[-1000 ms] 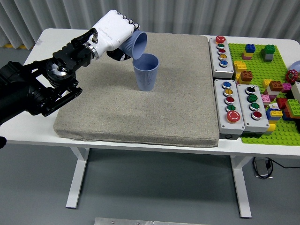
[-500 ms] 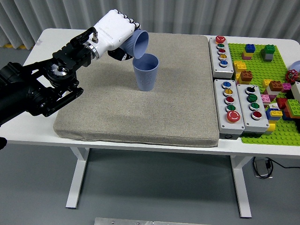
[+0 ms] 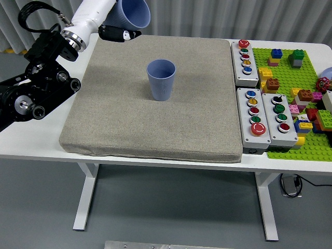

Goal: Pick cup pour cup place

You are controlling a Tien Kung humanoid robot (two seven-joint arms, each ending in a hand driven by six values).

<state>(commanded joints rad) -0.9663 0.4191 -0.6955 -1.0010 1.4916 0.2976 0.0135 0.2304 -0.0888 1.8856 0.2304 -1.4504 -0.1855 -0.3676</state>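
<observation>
Lifted away to the frame's upper left, the left hand (image 3: 111, 21) seemingly grips its blue cup (image 3: 132, 11); pouring into the standing cup (image 3: 161, 79) looks done, placing remains.

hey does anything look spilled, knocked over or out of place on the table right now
Nothing stands out. The blue cup stands upright on the grey mat, with no spill visible around it. The left hand holds the second cup tilted, high above the mat's far left corner. The button boxes sit squarely beside the mat.
</observation>
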